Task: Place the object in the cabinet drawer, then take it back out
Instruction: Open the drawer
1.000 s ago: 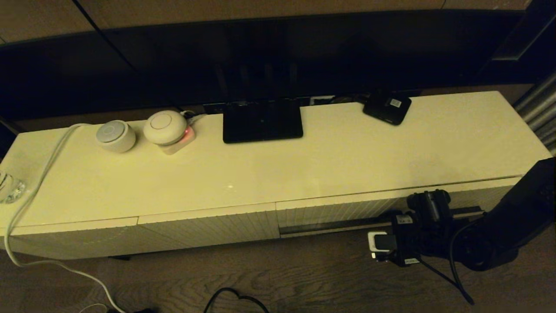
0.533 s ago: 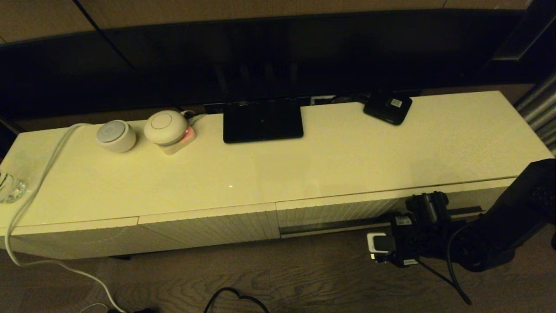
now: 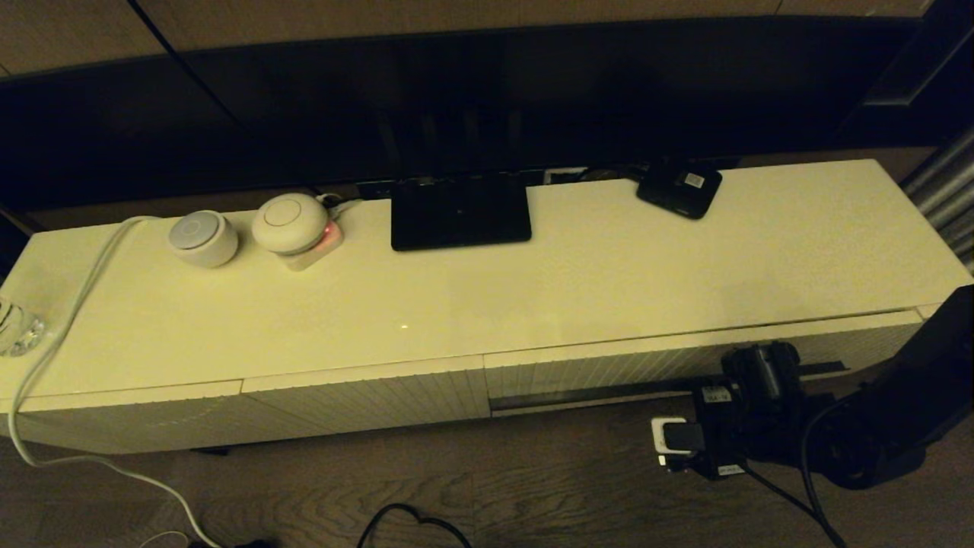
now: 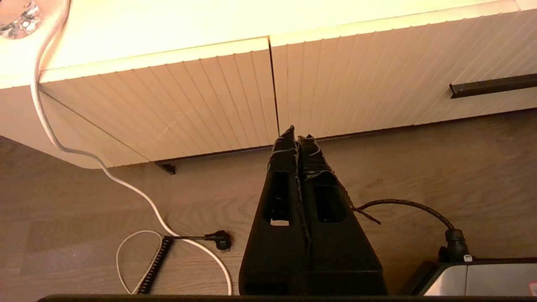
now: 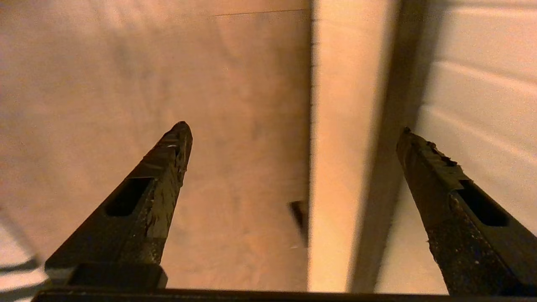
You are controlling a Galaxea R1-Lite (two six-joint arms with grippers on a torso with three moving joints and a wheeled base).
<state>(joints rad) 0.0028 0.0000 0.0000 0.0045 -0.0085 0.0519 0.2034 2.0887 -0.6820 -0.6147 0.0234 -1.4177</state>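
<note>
The right pincer (image 5: 293, 130) hangs low in front of the cabinet drawer (image 3: 685, 365), its two fingers spread wide with nothing between them, and in the right wrist view the dark strip (image 5: 390, 126) along the drawer's lower edge runs away from the wrist through the gap, closer to one finger than the other, with the ribbed front beyond it and the wood floor (image 5: 147, 84) on the far side of the other finger. The drawer looks shut or all but shut, its long axis lying crosswise to the reach, so the strip is what the pincer must straddle before any pull; it lies just ahead of the fingertips and a little off the midline, and I judge a small sideways correction is needed to centre it. The right arm is plainly the nearer one: the left pincer (image 4: 297, 138) sits pressed together, empty, low before the shorter ribbed panels (image 4: 188, 96), well to the side of the drawer. The umbrella is not visible in any view, on the surface (image 3: 533, 289) or elsewhere; whether it lies inside the drawer cannot be told from here
</note>
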